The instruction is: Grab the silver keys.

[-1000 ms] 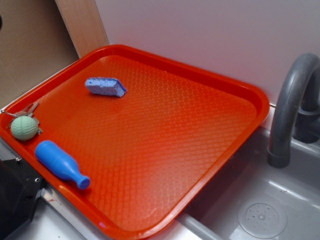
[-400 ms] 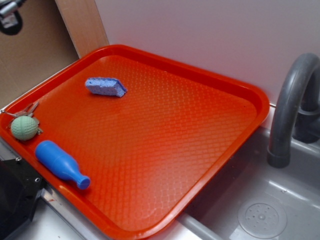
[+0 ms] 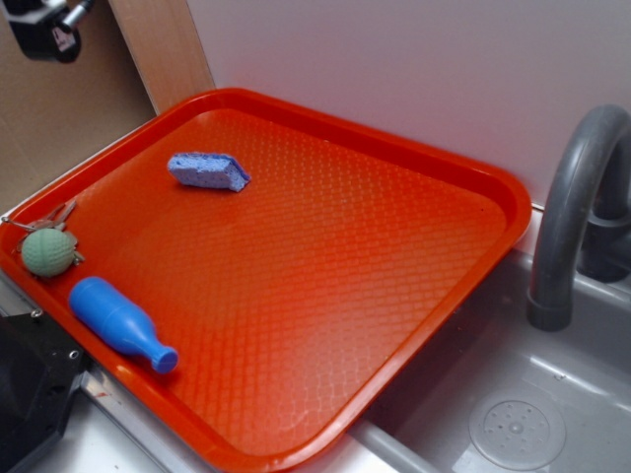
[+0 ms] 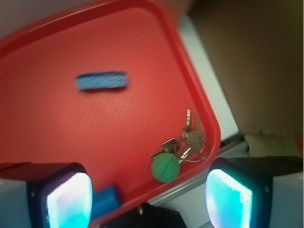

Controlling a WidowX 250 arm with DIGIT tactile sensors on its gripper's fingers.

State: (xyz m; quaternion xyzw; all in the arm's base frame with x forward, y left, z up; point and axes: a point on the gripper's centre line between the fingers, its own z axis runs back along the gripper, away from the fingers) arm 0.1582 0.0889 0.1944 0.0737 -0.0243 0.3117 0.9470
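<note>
The silver keys (image 3: pixel 51 216) (image 4: pixel 188 138) lie in the near-left corner of the orange tray (image 3: pixel 414 158) (image 4: pixel 42 61), fanned out on a thin wire ring and touching a pale green ball (image 3: pixel 47 252) (image 4: pixel 165 168). In the exterior view only a dark part of the arm (image 3: pixel 44 28) shows at the top left, high above the tray. In the wrist view my gripper (image 4: pixel 148 202) hangs open well above the keys, its two glowing pads (image 4: pixel 70 202) wide apart with nothing between them.
A blue sponge (image 3: pixel 208 170) (image 4: pixel 101 80) lies toward the tray's far side. A blue bottle (image 3: pixel 120 323) (image 4: pixel 103 199) rests along the front rim. A grey faucet (image 3: pixel 577 212) and sink (image 3: pixel 513 414) are at the right; a black block (image 3: pixel 30 379) sits by the tray's front-left corner.
The arm has come into the top-left corner of the exterior view and shifted right. Nothing on the tray has moved.
</note>
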